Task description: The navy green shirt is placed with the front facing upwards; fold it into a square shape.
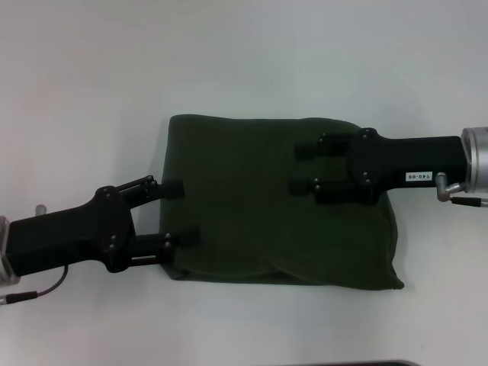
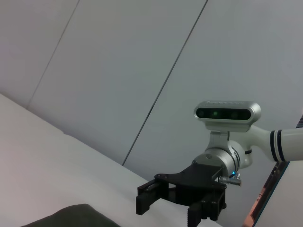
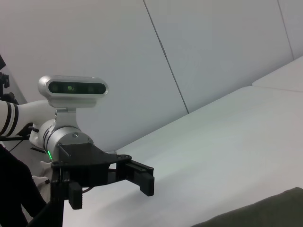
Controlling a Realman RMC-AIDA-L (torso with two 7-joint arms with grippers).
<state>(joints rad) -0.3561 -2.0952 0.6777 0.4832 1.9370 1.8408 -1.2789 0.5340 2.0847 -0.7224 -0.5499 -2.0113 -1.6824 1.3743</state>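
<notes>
Surface: white table [image 1: 244,69], bare apart from the shirt and the two arms; pale wall panels [image 2: 142,56] show behind in both wrist views.

Head view, shirt: the navy green shirt [image 1: 252,229] lies in the middle of the table as a compact, oblong bundle, plain green side up. No lettering and no sleeves show; layered edges show along its near side.

Head view, left gripper: the left gripper [image 1: 179,213] sits at the shirt's left edge, fingers spread apart, tips over the cloth, nothing pinched between them.

Head view, right gripper: the right gripper [image 1: 305,169] reaches in over the shirt's right half, fingers likewise parted and held well above the fabric, grasping nothing.

Left wrist view: a corner of the shirt [image 2: 71,216] shows low in the picture; beyond it the right gripper [image 2: 168,203] hangs released.

Right wrist view: a strip of the shirt [image 3: 265,213] shows, and the left gripper [image 3: 113,187] beyond it. Its fingers are parted.

Progress: by its outline the folding looks essentially done. What seems left is pressing it flat, squaring the slightly bulging right corner, and withdrawing both arms.

Containers: none in sight.
</notes>
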